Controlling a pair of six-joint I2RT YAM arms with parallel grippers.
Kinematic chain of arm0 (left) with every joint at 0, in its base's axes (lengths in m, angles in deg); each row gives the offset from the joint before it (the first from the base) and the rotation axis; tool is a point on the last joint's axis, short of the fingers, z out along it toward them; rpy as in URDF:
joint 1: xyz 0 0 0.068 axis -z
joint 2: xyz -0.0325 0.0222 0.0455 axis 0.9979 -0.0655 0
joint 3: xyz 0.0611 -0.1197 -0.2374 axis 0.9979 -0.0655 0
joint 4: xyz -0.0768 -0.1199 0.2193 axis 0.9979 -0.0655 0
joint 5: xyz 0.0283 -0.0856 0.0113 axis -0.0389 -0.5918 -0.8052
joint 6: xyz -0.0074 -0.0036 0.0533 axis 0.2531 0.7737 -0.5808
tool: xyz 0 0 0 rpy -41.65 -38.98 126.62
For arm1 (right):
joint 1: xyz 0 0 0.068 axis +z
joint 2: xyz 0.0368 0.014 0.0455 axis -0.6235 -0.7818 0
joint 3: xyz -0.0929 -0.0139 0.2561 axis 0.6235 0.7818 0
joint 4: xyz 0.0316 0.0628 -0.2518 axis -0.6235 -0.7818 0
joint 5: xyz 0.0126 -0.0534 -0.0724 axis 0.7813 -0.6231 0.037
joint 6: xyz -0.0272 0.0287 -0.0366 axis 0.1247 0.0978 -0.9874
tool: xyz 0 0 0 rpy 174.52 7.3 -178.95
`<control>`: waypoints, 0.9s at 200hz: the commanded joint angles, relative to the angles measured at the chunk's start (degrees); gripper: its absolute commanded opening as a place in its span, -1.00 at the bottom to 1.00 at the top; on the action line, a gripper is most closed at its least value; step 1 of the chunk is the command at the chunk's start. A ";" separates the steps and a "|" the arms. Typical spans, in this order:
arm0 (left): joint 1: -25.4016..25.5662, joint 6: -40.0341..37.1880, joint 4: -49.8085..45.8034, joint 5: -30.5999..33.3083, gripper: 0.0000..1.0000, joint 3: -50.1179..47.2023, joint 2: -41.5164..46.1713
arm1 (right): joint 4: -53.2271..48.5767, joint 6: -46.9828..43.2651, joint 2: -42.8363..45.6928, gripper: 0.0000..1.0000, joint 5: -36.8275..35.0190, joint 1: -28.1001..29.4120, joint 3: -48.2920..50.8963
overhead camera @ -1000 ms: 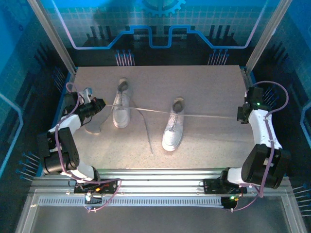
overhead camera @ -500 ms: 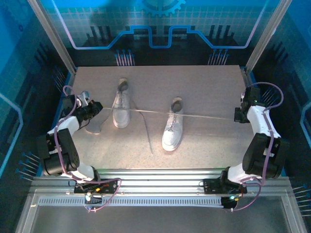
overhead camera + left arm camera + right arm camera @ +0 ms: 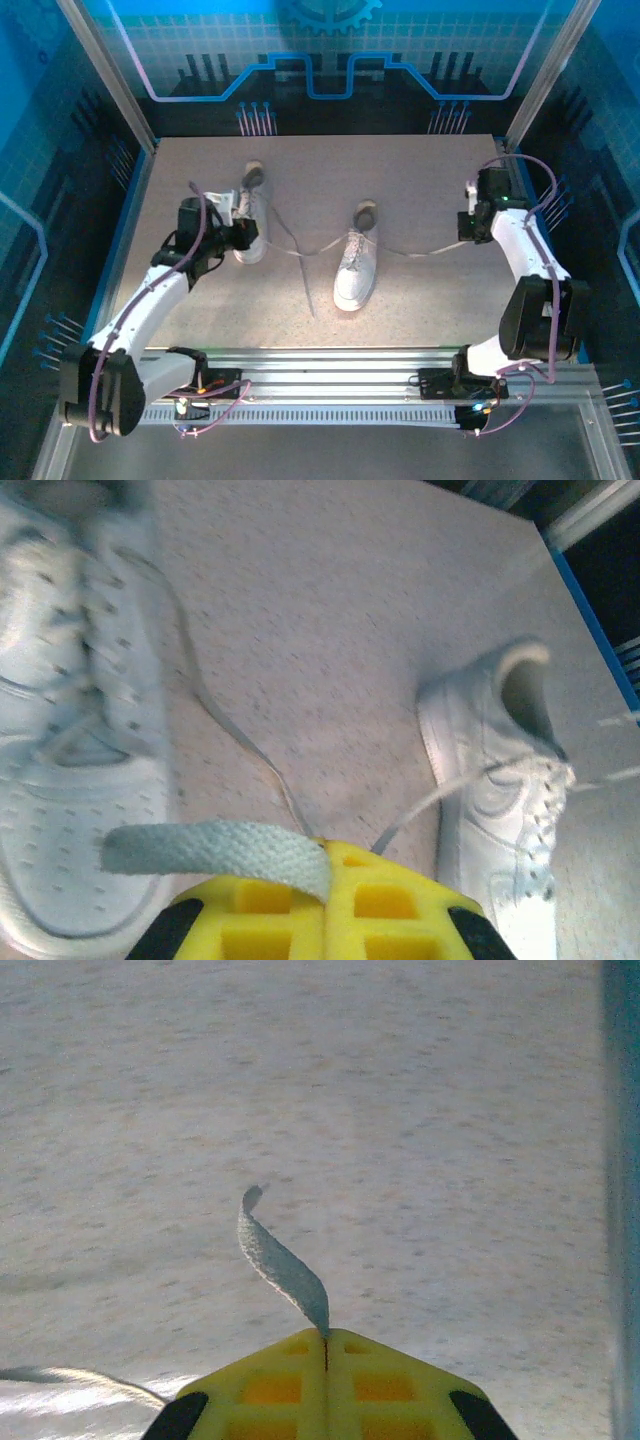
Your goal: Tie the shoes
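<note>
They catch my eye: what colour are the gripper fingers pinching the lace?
Bright yellow fingers, best seen in the left wrist view.

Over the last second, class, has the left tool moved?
Yes. The left tool swung right, away from the table's left edge, to the left shoe.

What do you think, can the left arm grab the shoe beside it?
Probably not yet. The left gripper is right beside the left shoe with nothing between, but it is shut on a lace, so it would have to let go first.
</note>
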 commanded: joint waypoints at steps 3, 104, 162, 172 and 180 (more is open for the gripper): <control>5.26 -0.13 -5.86 6.61 -1.00 -4.48 0.06 | -2.91 2.56 1.46 -0.85 1.30 4.20 1.23; 8.31 -18.03 -20.03 8.58 -0.08 9.56 -0.85 | -4.59 7.02 7.10 -0.03 10.30 7.50 2.34; 17.49 -34.34 -26.16 5.29 -0.14 21.18 -25.87 | 0.42 11.57 12.07 -0.02 15.33 16.26 6.58; 18.66 -34.78 -26.95 5.76 -0.16 22.94 -29.94 | 1.20 12.29 12.60 -0.02 15.12 18.17 7.28; 19.51 -34.97 -27.37 6.05 -0.18 24.03 -32.74 | 1.84 12.68 12.93 -0.02 15.03 19.34 7.92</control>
